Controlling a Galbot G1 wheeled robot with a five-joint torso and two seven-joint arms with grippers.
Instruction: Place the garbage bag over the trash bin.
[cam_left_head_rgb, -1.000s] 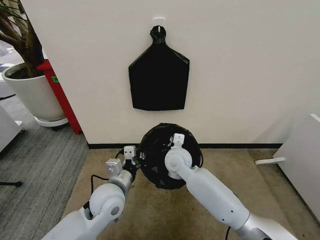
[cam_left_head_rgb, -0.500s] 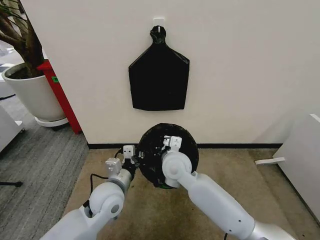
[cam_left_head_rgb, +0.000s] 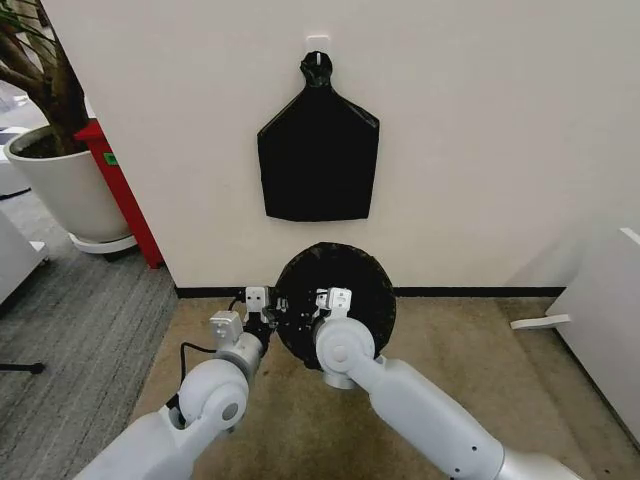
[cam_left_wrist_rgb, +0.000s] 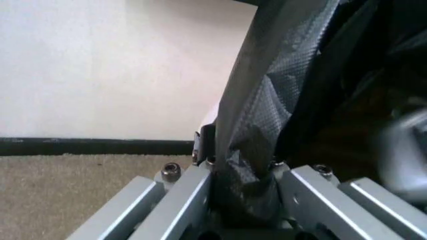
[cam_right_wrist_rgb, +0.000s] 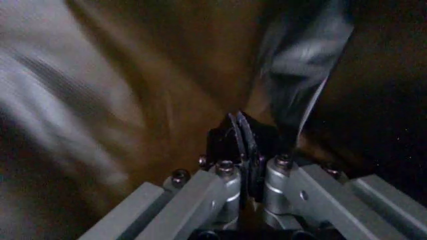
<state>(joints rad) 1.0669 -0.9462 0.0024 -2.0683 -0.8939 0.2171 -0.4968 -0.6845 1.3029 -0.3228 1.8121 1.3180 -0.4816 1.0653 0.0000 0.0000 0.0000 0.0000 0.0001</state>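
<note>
**A:** Since a second ago your right arm has swung across toward the left, so its wrist now sits over the near middle part of the bin mouth instead of the right part. The left arm has hardly shifted.

**B:** And the end effectors themselves?

**A:** Your left end effector (cam_left_wrist_rgb: 241, 186) is clamped on a fold of the garbage bag (cam_left_wrist_rgb: 280, 100); the black textured film rises from between its fingers (cam_left_wrist_rgb: 183, 200). In the head view it sits at the bin's left rim (cam_left_head_rgb: 268, 315). Your right end effector (cam_right_wrist_rgb: 241, 150) has its pads pressed together down inside the bag, with dark film all around; you cannot tell from the blur whether any film is caught between them. From the head camera it sits just inside the mouth (cam_left_head_rgb: 318, 305).

**B:** Where is the bag relative to the bin?

**A:** The garbage bag (cam_left_head_rgb: 345, 285) already covers the round mouth of the trash bin (cam_left_head_rgb: 340, 381). The bin stands on tan carpet (cam_left_head_rgb: 480, 370) against a cream wall (cam_left_head_rgb: 480, 130).

**B:** The room around it?

**A:** A flat black bag bundle (cam_left_head_rgb: 318, 150) hangs on the wall above the bin. To the left stand a white plant pot (cam_left_head_rgb: 65, 190) and a red panel (cam_left_head_rgb: 120, 185), on grey carpet (cam_left_head_rgb: 70, 330).
</note>
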